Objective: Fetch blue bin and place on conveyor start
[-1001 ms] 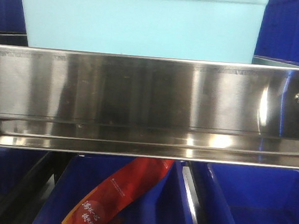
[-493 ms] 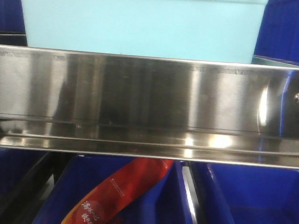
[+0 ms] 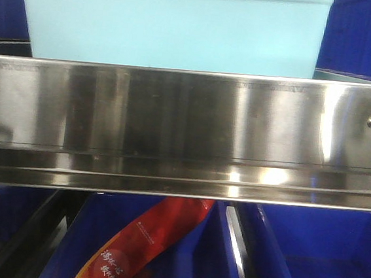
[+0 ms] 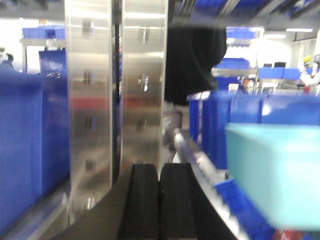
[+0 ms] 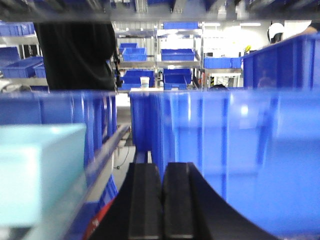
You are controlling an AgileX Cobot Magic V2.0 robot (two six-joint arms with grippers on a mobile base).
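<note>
Warehouse shelving, stainless-steel shelf rail [image 3: 174,125] up front, blue bin [image 3: 176,30] on the shelf behind it and between the arms, left gripper [image 4: 160,197] and right gripper [image 5: 162,197] jaws together, empty; bin likely light, stiff, slick, so grip the end walls under the rim.

Pale aqua bin [image 3: 173,26], mirror-silver rail [image 3: 173,131].
The lower bins [image 3: 319,257] are royal blue; the packet [image 3: 139,243] is red, shading to orange, with pale lettering; the rail carries bright vertical streaks.
</note>
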